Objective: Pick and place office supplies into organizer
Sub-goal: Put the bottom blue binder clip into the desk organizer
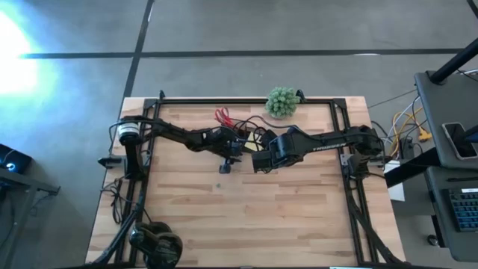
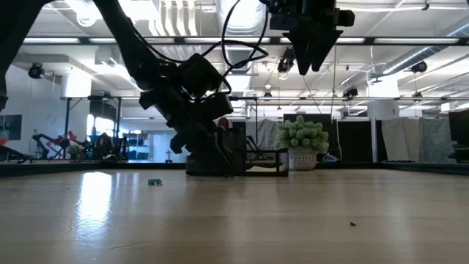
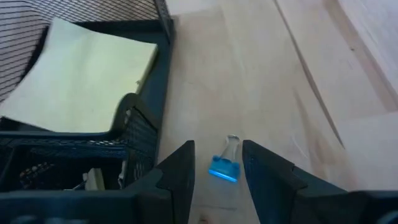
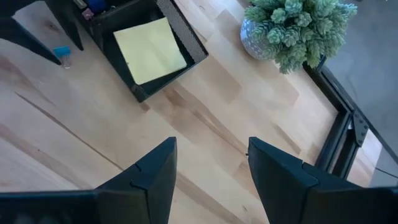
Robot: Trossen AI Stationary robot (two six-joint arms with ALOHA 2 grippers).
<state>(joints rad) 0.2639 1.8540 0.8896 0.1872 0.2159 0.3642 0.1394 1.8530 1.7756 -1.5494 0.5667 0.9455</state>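
A small blue binder clip (image 3: 223,168) lies flat on the wooden table beside the black mesh organizer (image 3: 149,106). A yellow sticky-note pad (image 3: 87,81) lies in one of the organizer's compartments. My left gripper (image 3: 217,144) is low over the table and open. Its fingers stand on either side of the clip with a gap to each. My right gripper (image 4: 211,142) hangs open and empty, high above the table near the organizer (image 4: 186,37). It also sees the clip (image 4: 62,53). Red-handled scissors (image 1: 222,116) stand in the organizer behind the arms.
A green ball-shaped plant (image 1: 282,101) in a pale pot stands at the far edge, right of the organizer. Black headphones (image 1: 157,243) lie at the near left corner. A tiny greenish speck (image 2: 154,182) sits on the boards. The near half of the table is bare wood.
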